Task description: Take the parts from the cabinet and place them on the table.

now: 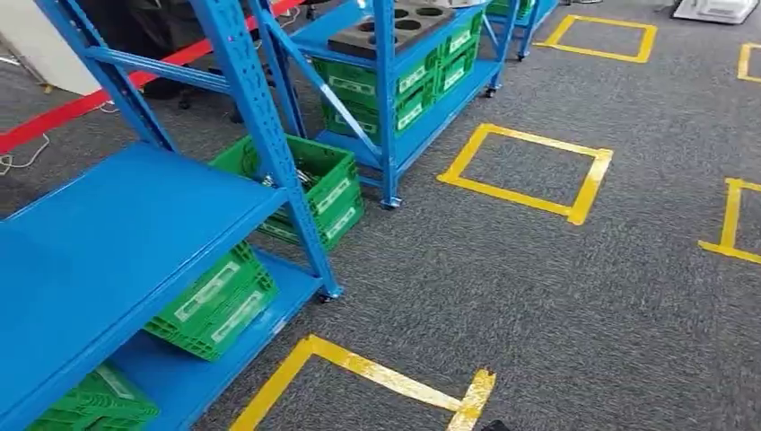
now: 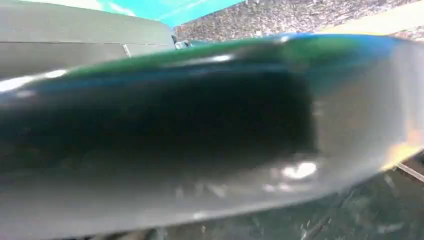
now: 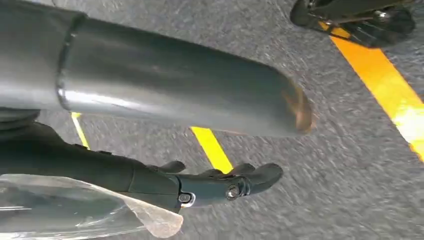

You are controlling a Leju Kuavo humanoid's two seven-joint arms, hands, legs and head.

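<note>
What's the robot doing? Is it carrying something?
The robot stands on grey carpet next to blue shelves holding green crates. Yellow tape squares mark the floor. Its right hand hangs above the carpet, with a clear plastic bag beside its dark fingers; I can't tell whether it holds the bag. The left hand is too blurred to judge.

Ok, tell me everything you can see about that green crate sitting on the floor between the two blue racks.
The green crate is a plastic bin with latticed, slotted walls and pale label strips on its near side. It stands upright and open-topped on the grey carpet, behind the corner post of the nearer blue rack, which crosses in front of it. Dark and metallic items lie inside, too small to identify.
</note>
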